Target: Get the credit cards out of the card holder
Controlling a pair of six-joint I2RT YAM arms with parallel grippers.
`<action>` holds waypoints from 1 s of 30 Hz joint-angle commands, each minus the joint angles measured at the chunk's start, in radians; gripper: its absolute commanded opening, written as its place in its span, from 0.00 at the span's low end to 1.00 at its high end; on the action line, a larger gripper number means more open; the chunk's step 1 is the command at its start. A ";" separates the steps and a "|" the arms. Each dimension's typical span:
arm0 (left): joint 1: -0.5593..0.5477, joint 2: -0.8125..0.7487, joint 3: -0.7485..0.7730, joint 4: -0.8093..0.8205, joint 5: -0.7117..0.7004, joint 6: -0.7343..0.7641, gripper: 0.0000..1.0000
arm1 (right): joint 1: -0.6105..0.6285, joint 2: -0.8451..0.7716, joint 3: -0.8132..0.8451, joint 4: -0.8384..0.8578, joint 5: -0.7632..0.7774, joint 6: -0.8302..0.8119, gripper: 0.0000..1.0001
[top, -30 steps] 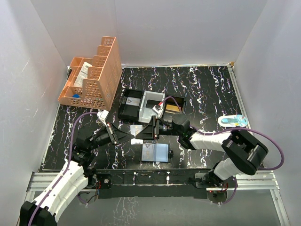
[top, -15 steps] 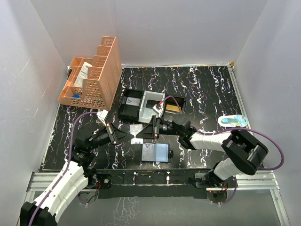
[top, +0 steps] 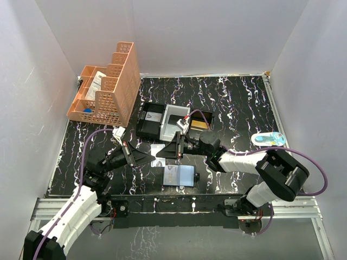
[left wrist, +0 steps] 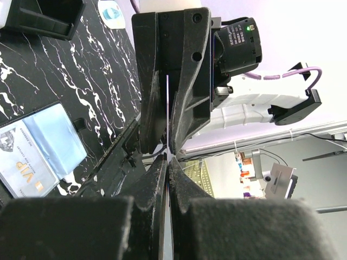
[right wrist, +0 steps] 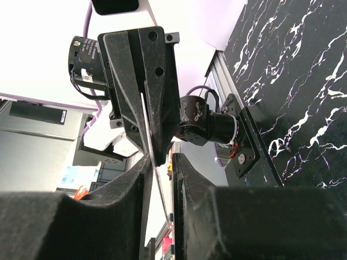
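Observation:
The grey-blue card holder point(top: 185, 175) lies open on the table near the front edge, with a white VIP card point(left wrist: 24, 165) in its left panel point(left wrist: 59, 142). Above and behind it my two grippers meet tip to tip. My left gripper point(top: 147, 158) point(left wrist: 168, 160) is shut on a thin pale credit card point(top: 158, 153), which shows edge-on point(left wrist: 168, 108). My right gripper point(top: 169, 151) point(right wrist: 161, 160) faces it, jaws a little apart around the same card's edge point(right wrist: 147, 122). The card rests against the right gripper's left finger point(right wrist: 130, 189), with a gap to the other.
An orange slotted organizer point(top: 108, 86) stands at the back left. A black-and-white three-compartment tray point(top: 149, 128) sits behind the grippers, with a tan card point(top: 199, 124) in its right bay. A blue-and-white object point(top: 268, 139) lies at the right edge.
Both grippers stay tip to tip over the same spot. The card between them and the left gripper have hardly moved.

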 commanded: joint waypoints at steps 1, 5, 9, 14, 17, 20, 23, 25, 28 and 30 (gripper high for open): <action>0.004 -0.003 -0.007 0.048 0.041 -0.021 0.00 | 0.002 -0.013 0.039 0.095 0.024 0.005 0.19; 0.004 -0.012 0.000 0.013 0.035 -0.005 0.00 | 0.002 -0.011 0.040 0.100 0.025 0.005 0.13; 0.003 -0.017 0.019 -0.032 0.022 0.020 0.00 | 0.002 -0.013 0.029 0.103 0.016 0.005 0.02; 0.004 -0.032 0.051 -0.109 0.000 0.074 0.24 | 0.002 -0.032 0.016 0.091 0.017 -0.005 0.00; 0.004 -0.058 0.115 -0.289 -0.057 0.172 0.41 | 0.001 -0.047 0.025 0.040 0.025 -0.039 0.00; 0.004 -0.063 0.208 -0.537 -0.150 0.301 0.64 | -0.003 -0.079 0.049 -0.079 0.058 -0.111 0.00; 0.004 -0.051 0.320 -0.801 -0.298 0.439 0.84 | -0.006 -0.113 0.102 -0.281 0.106 -0.219 0.00; 0.004 -0.039 0.386 -0.912 -0.402 0.507 0.93 | -0.006 -0.134 0.147 -0.409 0.140 -0.295 0.00; 0.004 -0.020 0.487 -1.030 -0.552 0.593 0.99 | -0.006 -0.159 0.213 -0.572 0.208 -0.402 0.00; 0.004 -0.009 0.544 -1.090 -0.647 0.640 0.99 | -0.006 -0.167 0.258 -0.649 0.257 -0.466 0.00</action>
